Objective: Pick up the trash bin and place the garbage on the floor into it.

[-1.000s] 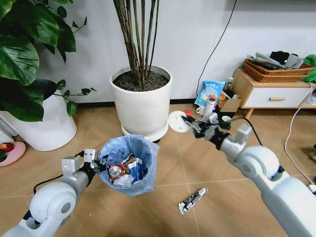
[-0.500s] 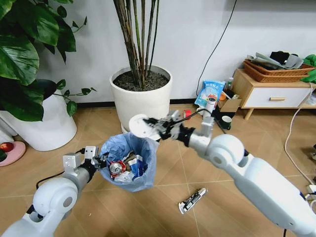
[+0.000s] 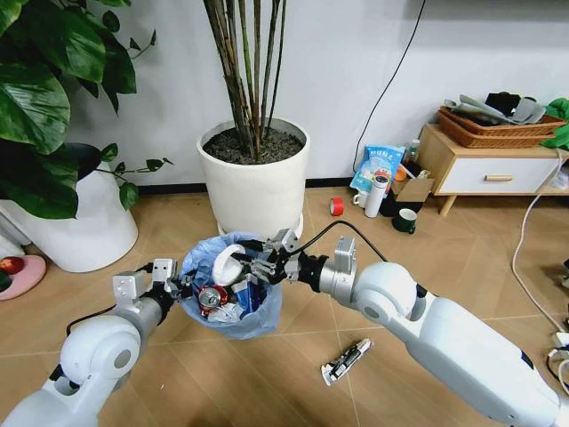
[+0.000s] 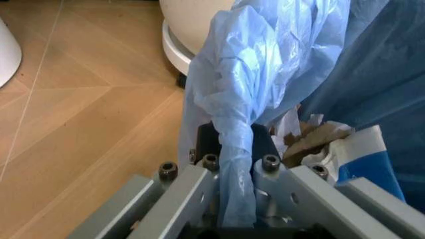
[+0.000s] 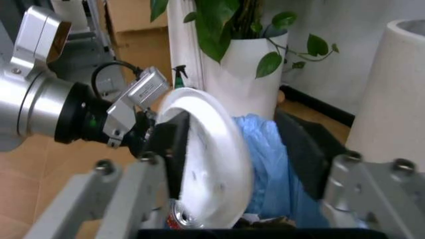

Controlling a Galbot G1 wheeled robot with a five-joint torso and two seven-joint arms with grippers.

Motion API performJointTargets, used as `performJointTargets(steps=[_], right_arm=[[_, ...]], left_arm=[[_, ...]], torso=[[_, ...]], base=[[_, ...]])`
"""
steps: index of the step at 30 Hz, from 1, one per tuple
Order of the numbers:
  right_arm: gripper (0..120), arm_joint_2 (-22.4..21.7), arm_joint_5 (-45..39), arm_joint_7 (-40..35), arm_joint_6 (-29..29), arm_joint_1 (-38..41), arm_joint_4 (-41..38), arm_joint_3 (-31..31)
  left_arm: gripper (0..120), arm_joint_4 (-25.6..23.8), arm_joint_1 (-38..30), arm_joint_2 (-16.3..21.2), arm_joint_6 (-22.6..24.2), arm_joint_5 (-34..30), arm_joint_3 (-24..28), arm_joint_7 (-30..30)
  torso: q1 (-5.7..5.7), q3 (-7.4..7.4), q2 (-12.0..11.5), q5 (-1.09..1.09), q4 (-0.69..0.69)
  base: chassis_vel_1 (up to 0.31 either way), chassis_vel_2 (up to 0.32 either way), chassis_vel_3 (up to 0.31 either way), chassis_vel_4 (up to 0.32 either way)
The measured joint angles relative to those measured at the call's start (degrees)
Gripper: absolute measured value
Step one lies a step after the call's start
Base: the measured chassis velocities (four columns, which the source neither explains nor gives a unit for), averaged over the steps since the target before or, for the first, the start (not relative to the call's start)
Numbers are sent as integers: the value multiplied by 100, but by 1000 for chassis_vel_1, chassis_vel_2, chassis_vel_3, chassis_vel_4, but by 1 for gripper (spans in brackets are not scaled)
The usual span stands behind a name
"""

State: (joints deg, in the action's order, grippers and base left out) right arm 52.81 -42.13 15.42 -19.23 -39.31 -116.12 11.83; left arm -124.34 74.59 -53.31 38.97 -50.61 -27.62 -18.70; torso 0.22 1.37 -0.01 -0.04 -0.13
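The bin was held off the floor by the left gripper, whose fingers were closed on the rim and the blue bag; in the left wrist view the bag was seen pinched between the two pads. The right gripper was placed over the mouth of the bin, and a white lid was being let go from its opening fingers, tilted on edge just above the litter already inside. In the right wrist view the lid lay against one finger, with the other finger apart from its face.

The step in hand was judged to be the dropping of the lid into the bin. The next move would call for the right gripper to be drawn back once the lid falls inside the rim. A black-white wrapper was left on the floor, well apart from both grippers.
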Motion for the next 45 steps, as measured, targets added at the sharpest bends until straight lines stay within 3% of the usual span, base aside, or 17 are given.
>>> performJointTargets(steps=[2, 5, 7, 8, 14, 26, 33, 42, 45], right_arm=[[52, -2, -4, -2, 1, -1, -3, -6], [68, -5, -76, -56, -1, -8, -37, -96], [71, -9, -120, -73, -8, -11, -51, -126], [79, -58, -171, -77, -28, -16, -78, -184], [98, -171, -91, -23, 11, -119, -16, -253], [100, -374, -110, -63, 52, -722, -213, -1014], [100, -752, -266, 93, 264, -1032, -96, -1644], [100, -1305, -284, 922, 628, -1113, 623, -2017], [100, -1535, -74, 1599, 864, -1248, 1036, -2166]], left_arm=[[0, -3, 5, -4, 0, 3, -3, 0], [0, -21, 20, -30, 0, 18, -12, 0], [0, -27, 23, -40, 0, 23, -13, 0], [0, -42, 29, -64, 0, 34, -14, -2], [0, -101, 80, -98, -2, 66, -33, -6], [0, -149, 168, -105, -15, 100, -105, -10], [0, -182, 209, -130, -17, 113, -188, 3], [0, -294, 249, -152, -21, 94, -312, 6], [0, -355, 266, -148, -21, 77, -349, 8]], torso=[[0, 0, 0, 0, 0], [0, 0, 0, 0, 0], [0, 0, 0, 0, 0], [0, 0, 0, 0, 0], [0, 0, 0, 1, 0], [-1, 0, 0, 1, 0], [-1, 0, 1, 0, -1], [0, 0, 1, 2, 1], [0, 0, 1, 1, 0]], base=[[0, 0, 0, 0], [0, 0, 0, 0], [0, 0, 0, 0], [0, 0, 0, 0], [0, 0, 0, 0], [0, 0, 0, 0], [0, 0, 0, 0], [0, 0, 0, 0], [0, 0, 0, 0]])
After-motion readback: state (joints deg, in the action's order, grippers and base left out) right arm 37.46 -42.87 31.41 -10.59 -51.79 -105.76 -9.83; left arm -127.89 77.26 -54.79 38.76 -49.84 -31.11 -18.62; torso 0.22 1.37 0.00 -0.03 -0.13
